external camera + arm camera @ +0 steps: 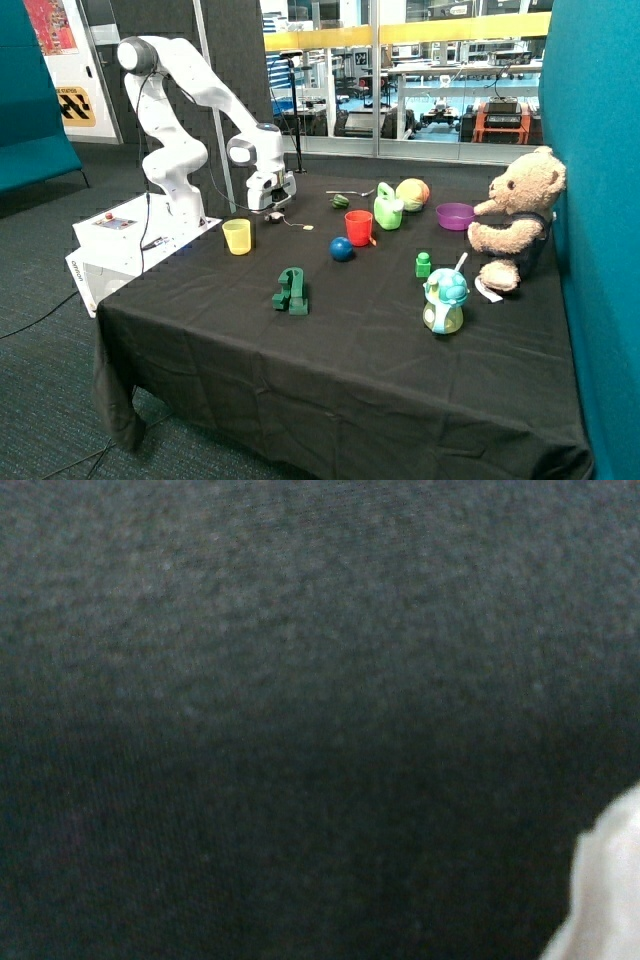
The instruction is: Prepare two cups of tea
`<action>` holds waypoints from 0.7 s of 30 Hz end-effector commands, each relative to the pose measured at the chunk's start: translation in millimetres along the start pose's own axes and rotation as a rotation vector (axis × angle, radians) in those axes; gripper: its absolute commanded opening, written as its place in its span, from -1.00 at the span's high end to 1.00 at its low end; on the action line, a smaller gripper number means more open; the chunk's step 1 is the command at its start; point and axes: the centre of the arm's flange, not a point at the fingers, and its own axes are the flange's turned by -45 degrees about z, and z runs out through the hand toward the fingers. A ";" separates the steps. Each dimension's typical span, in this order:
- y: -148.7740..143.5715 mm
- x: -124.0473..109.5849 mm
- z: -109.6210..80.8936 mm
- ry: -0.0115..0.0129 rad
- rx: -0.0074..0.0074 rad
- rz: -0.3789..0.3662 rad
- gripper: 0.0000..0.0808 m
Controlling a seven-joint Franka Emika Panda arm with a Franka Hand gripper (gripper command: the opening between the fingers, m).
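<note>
The yellow cup (238, 237) stands near the table edge closest to the robot base. The red cup (358, 228) stands mid-table, in front of the light-green watering can. My gripper (272, 207) is low over the black cloth behind the yellow cup, right at a small tea bag (273, 216). Its thin string runs to a pale yellowish tag (307, 228). The wrist view shows close-up black cloth (300, 700) with a white piece, probably the tea bag (605, 890), at one corner. I see only one tea bag.
A blue ball (342, 249) lies beside the red cup. The watering can (388, 207), a coloured ball (412, 192), a purple bowl (456, 215) and a teddy bear (515, 215) stand further along. A green toy (291, 291) and a toy teapot (445, 300) sit nearer the front.
</note>
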 end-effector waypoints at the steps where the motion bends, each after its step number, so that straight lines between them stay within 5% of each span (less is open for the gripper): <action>1: -3.9 1.5 4.5 0.0017 0.0001 -0.001 -0.03; 10: -6.5 3.0 5.3 0.0017 0.0001 -0.018 0.93; 21: -0.2 2.6 3.5 0.0017 0.0001 0.011 1.00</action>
